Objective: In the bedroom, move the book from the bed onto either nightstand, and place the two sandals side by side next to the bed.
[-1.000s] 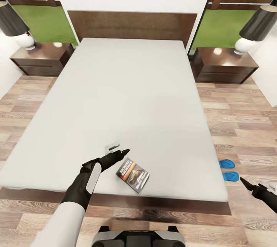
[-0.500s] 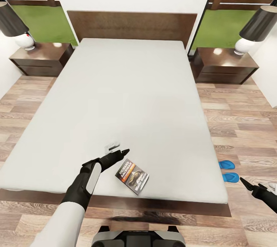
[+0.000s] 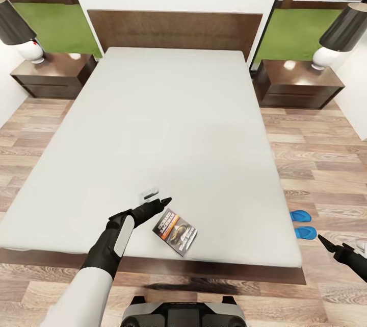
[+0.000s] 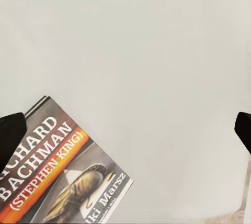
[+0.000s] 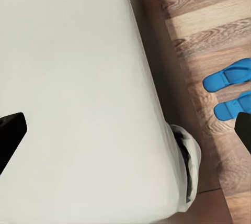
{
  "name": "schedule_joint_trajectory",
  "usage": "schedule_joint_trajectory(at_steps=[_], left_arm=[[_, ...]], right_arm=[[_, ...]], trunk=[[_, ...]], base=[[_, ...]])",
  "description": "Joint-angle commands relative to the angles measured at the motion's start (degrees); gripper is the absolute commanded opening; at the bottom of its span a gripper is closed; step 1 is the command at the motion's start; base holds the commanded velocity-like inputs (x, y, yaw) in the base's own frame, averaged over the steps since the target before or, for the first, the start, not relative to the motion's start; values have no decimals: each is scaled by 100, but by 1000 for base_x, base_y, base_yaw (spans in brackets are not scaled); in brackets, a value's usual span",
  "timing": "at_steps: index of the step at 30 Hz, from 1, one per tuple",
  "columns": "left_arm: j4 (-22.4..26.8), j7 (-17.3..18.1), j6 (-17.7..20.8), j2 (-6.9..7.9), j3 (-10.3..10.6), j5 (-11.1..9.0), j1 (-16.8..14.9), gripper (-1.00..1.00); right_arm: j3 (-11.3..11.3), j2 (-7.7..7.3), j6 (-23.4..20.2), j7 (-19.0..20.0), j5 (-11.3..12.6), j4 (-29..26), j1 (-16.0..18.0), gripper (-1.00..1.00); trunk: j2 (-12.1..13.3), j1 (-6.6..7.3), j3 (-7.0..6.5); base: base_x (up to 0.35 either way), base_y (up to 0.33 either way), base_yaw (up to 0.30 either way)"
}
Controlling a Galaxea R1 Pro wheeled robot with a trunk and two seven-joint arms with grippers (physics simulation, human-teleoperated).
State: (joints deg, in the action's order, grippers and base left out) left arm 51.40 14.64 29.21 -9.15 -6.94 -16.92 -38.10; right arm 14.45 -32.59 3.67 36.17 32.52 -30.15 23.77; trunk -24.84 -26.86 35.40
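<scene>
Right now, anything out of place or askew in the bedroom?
The book lies skewed near the foot edge of the bed, not on a nightstand. The two sandals sit side by side on the floor beside the bed. Nothing looks spilled or damaged.

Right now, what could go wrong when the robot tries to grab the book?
The book lies flat near the bed's foot edge, so a push from the left pincer might slide it off onto the floor. It is thin and flat, so the open pincer may struggle to get under it. The sandals sit close to the right pincer, which might knock them apart.
</scene>
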Motion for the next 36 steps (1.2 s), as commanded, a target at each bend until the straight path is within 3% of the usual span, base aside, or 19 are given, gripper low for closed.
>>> schedule_joint_trajectory(at_steps=[1,8,18,26,36], left_arm=[[7,14,61,-4,-32,-30,-3,100],[5,-9,108,6,-54,-51,-103,100],[-195,-292,111,0,-68,-105,-750,100],[-593,-327,90,-5,-67,-542,-785,100],[-736,-737,69,0,-75,-608,-786,100]], right_arm=[[3,-2,2,35,35,9,5,100],[-2,-2,2,33,35,14,4,100],[-3,-2,2,32,35,26,5,100],[-3,-2,2,32,35,26,5,100],[-3,-2,2,32,35,27,5,100]], trunk=[[-9,-2,16],[-9,-2,79],[-9,-2,168],[-9,-2,240],[-9,-2,330]], base=[[0,0,0],[0,0,0],[0,0,0],[0,0,0],[0,0,0]])
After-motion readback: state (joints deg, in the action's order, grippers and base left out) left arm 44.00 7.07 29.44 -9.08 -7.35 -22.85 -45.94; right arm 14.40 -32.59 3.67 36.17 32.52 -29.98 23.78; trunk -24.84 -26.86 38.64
